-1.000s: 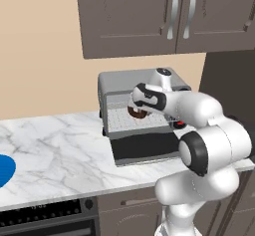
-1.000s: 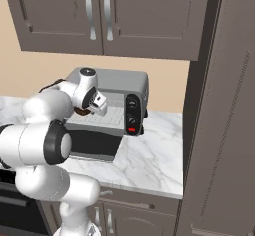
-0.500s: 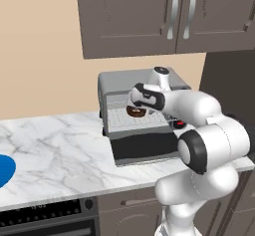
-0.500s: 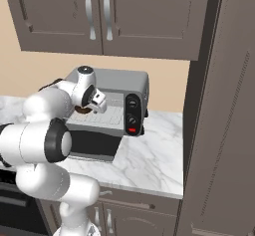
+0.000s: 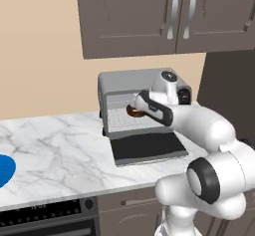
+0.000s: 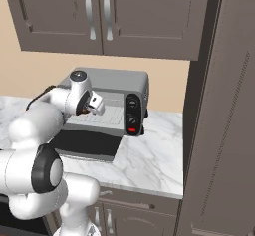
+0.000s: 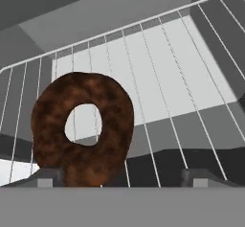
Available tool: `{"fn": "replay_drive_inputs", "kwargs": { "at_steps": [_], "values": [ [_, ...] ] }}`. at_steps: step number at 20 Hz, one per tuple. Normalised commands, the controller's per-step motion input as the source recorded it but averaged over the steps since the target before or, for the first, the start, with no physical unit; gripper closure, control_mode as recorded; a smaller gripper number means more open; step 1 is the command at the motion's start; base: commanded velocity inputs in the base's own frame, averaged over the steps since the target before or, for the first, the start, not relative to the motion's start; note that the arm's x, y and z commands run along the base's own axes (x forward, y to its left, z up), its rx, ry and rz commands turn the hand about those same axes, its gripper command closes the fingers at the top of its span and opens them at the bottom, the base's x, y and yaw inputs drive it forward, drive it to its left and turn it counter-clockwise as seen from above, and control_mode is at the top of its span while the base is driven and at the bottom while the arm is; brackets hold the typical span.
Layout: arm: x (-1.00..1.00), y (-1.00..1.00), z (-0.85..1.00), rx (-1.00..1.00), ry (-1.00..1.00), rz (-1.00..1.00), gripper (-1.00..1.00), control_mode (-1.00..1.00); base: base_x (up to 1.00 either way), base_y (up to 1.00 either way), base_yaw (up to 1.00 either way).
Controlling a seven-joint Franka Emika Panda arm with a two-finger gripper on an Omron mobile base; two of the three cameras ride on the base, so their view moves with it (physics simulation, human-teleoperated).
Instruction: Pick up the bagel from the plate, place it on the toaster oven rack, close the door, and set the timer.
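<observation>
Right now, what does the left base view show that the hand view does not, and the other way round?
Left base view alone: the blue plate at the far left edge of the marble counter, the oven's door folded down flat, and the cabinets above. Hand view alone: the hole through the bagel, the single wires of the toaster oven rack, and the pincer with its tips wide apart, the bagel close by one tip. Both: the bagel and the rack inside the oven.

You've got a white marble counter [image 5: 60, 150] against a tan wall [image 5: 45, 56] — dark brown cabinets [image 5: 144, 16] overhead, a tall cabinet [image 6: 224, 105] at its right end.
</observation>
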Motion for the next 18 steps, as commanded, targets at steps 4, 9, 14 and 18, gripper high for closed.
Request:
{"fn": "replay_drive_inputs", "kwargs": {
  "at_steps": [4, 9, 14, 18],
  "values": [
    [-0.46, -0.01, 0.42, -0.02, -0.15, 0.00, -1.00, -1.00, 0.00, 0.00, 0.00],
    [-0.39, -0.07, 0.30, -0.03, -0.02, 0.00, -1.00, -1.00, 0.00, 0.00, 0.00],
    [-0.34, -0.20, 0.11, -0.03, 0.03, 0.00, -1.00, -1.00, 0.00, 0.00, 0.00],
    [-0.08, -0.14, 0.00, -0.04, 0.13, 0.00, -1.00, -1.00, 0.00, 0.00, 0.00]
  ]
}}
